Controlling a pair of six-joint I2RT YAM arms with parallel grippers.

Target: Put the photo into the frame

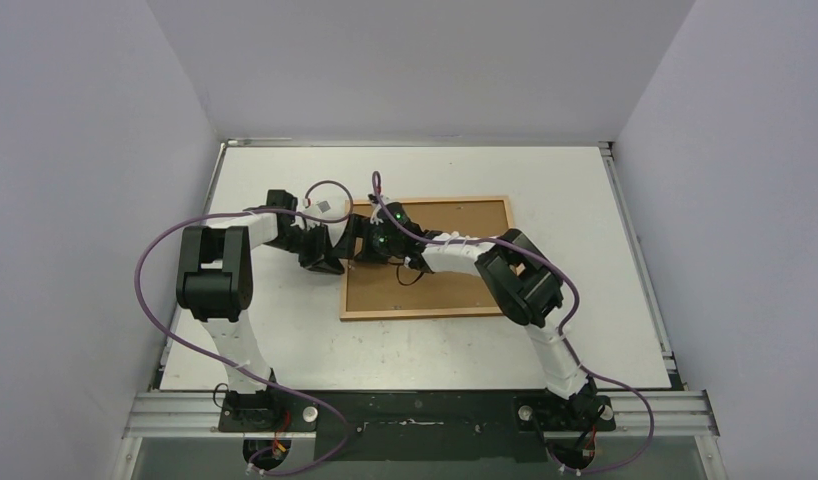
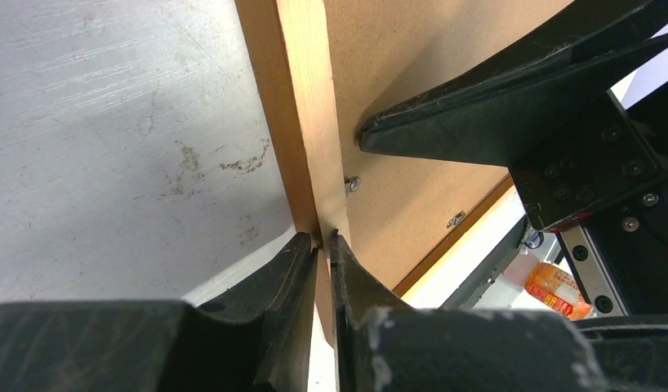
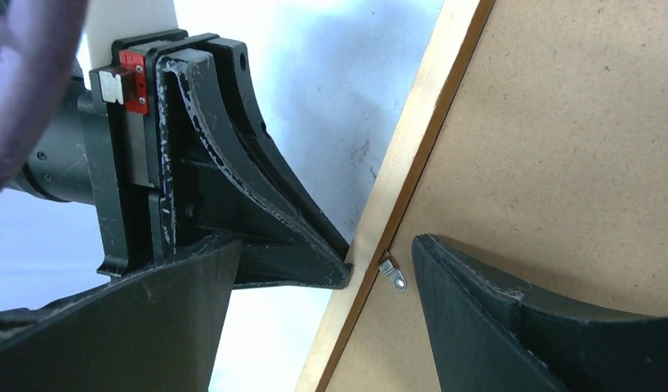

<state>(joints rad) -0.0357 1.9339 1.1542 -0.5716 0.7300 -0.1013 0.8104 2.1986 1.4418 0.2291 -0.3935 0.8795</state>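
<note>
The left gripper (image 2: 322, 241) pinches the left moulding of the frame (image 2: 302, 106), which lies face-down on the table (image 1: 285, 340); a firm hold there stops it sliding. The right gripper (image 3: 327, 245), spread wide, straddles the metal tab (image 3: 392, 273) on the fibreboard backing (image 3: 559, 147) and should nudge it gently. The photo shows in no view.

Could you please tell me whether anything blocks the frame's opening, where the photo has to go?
Yes: the fibreboard backing sheet fills the back of the frame, with a small metal clip at its edge. The photo is not in view.
</note>
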